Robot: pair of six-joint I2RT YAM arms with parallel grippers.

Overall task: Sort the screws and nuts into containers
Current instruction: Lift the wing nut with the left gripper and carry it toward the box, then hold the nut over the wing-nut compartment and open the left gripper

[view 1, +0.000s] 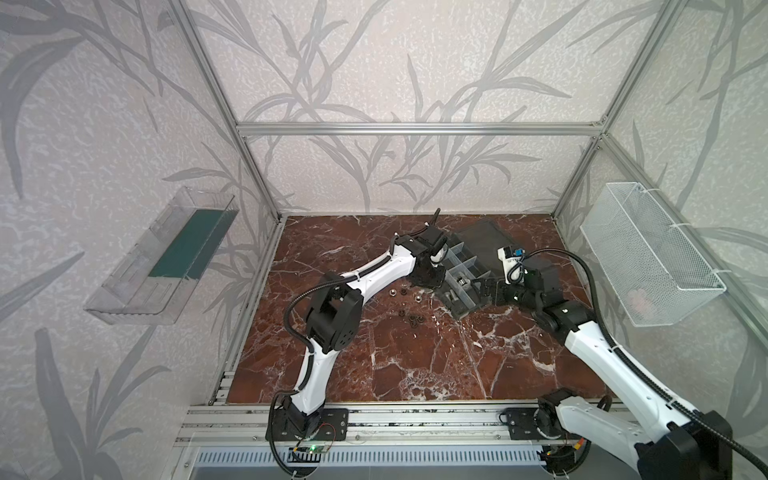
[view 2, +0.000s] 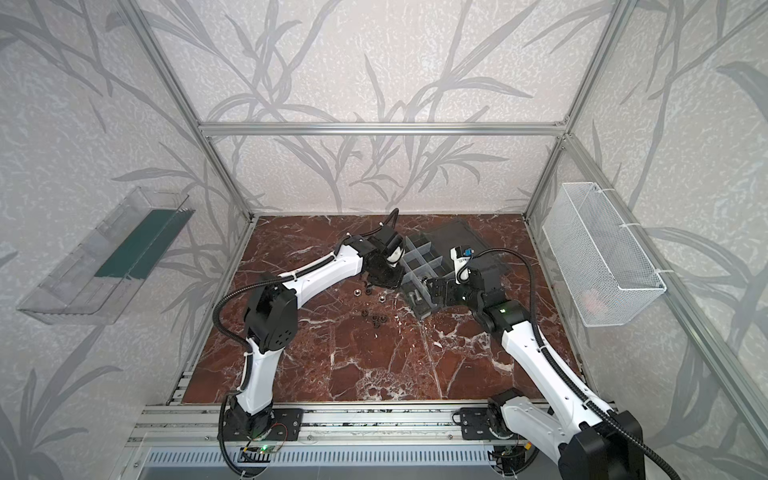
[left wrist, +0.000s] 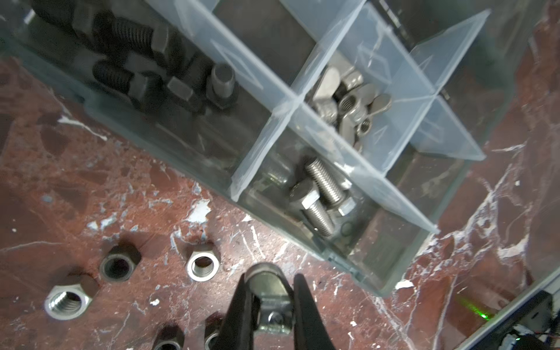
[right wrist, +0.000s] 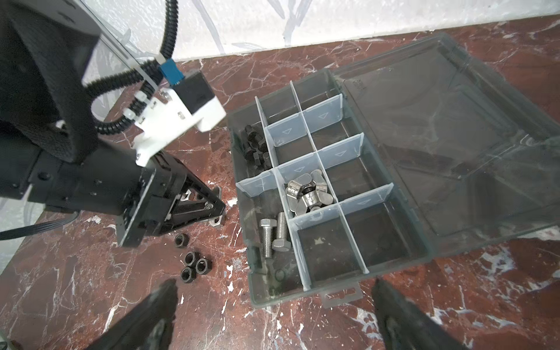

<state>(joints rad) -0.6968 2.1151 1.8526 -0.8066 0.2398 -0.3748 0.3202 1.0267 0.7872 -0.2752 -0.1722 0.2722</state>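
Your left claw (left wrist: 269, 278) was clamped on a silver wing nut (left wrist: 269, 303), low over the table (left wrist: 91, 188) and just left of the organizer box (right wrist: 272, 291). Beside it the loose nuts (left wrist: 203, 266) lay on the table (silver and dark hex ones), all left of the box, with a black cluster (right wrist: 194, 263) a little nearer. Among the box's containers (right wrist: 321, 251), two silver screws (right wrist: 272, 236) lay in the near-left one, more wing nuts (right wrist: 309, 194) were heaped in the one next to it, and dark screws (right wrist: 253, 145) filled one farther along the left row. The lid (right wrist: 454, 136) lay open, flat on the table to the far right. Your right claw (right wrist: 272, 303) hung spread wide and empty at the box's near right end.
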